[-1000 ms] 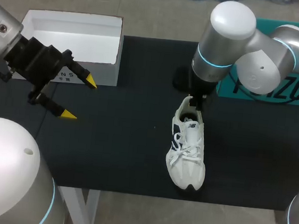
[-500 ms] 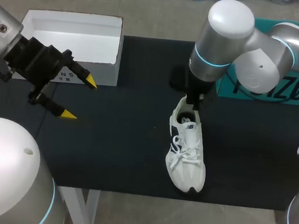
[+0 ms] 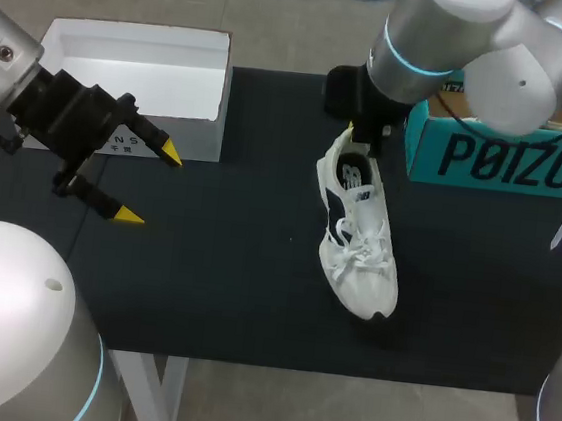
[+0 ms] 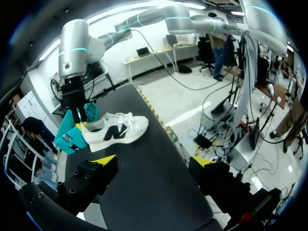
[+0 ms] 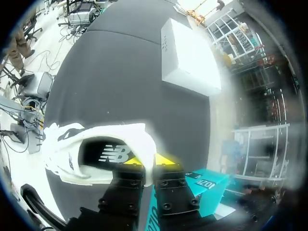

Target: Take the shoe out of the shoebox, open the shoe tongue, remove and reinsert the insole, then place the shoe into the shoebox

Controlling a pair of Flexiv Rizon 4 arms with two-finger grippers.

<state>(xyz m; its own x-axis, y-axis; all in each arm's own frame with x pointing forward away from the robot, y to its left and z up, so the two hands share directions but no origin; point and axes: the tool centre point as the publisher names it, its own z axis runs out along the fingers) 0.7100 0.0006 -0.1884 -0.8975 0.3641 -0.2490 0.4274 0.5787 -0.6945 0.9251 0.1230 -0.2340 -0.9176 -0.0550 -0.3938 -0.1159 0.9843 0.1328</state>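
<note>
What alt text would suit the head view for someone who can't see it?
The right gripper holds a white shoe by its heel over a black table. The left gripper hangs open beside an open white box.

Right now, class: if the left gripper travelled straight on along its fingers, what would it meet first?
Probably the black table top, not the shoe, which lies to one side of that line. The left gripper seems to point slightly downward over bare surface, though depth is unclear.
</note>
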